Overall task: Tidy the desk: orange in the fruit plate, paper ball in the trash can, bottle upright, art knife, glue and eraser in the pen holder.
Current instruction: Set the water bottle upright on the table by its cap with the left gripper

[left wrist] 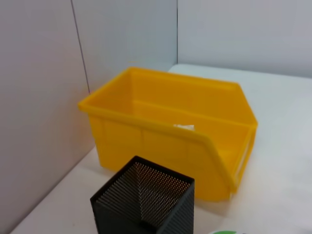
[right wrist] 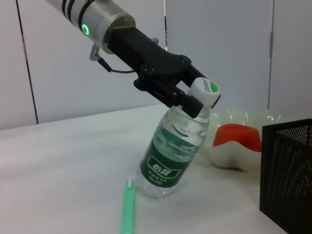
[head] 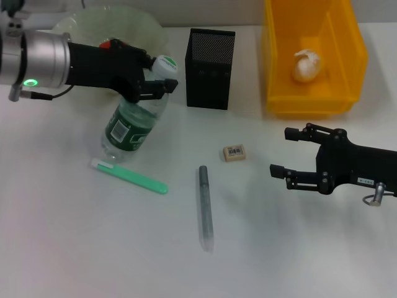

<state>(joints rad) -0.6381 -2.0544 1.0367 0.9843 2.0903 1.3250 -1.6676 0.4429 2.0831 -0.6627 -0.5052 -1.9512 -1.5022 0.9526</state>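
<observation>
White desk below: my left gripper [right wrist: 187, 100] clamps the tilted bottle [right wrist: 170, 156] at its neck; my head and right wrist views show the orange [right wrist: 236, 135] beyond. My right gripper [head: 284, 152] idles wide.

I see the bottle [head: 131, 121] tilted, its base on the surface [head: 93, 248], its neck clamped just under the white cap in my left tool [head: 162, 85]. The orange [right wrist: 237, 138] sits in the pale green fruit plate [head: 87, 25], right behind that tool. The black mesh pen holder [head: 210, 59] stands upright just beside the left tool's tips. The paper ball [head: 307, 66] lies inside the yellow trash can [head: 347, 62], beyond my right tool [head: 280, 151], whose fingers are spread. The beige eraser [head: 234, 152] lies flat, barcode up, near the right tool's tips.
</observation>
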